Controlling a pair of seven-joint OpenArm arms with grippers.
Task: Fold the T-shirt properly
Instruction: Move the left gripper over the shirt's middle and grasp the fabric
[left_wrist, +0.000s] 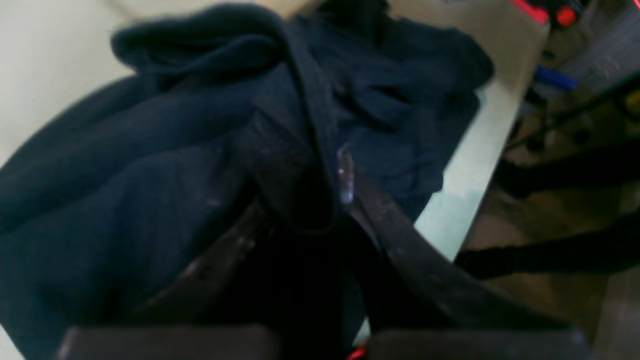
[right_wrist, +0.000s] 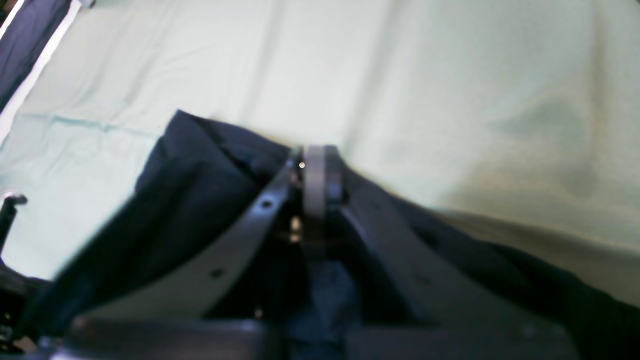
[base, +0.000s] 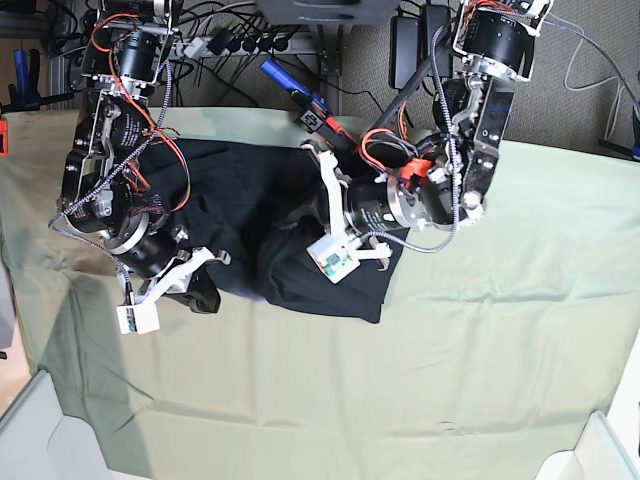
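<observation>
Both jaws clenched on T-shirt (base: 250, 215), bunched along surface's far-left edge; I see left gripper (base: 322, 255) nearer the free near hem.

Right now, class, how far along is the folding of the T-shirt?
Done: nothing tidy yet; the T-shirt lies bunched on the pale green table cloth.
In hand: the left gripper and the right gripper each pinch black fabric.
Left: spreading it flat, then all the folds.

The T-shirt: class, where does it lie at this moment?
In the base view the T-shirt lies bunched on the green cloth, upper left of centre, pinched by the right gripper and left gripper.
</observation>
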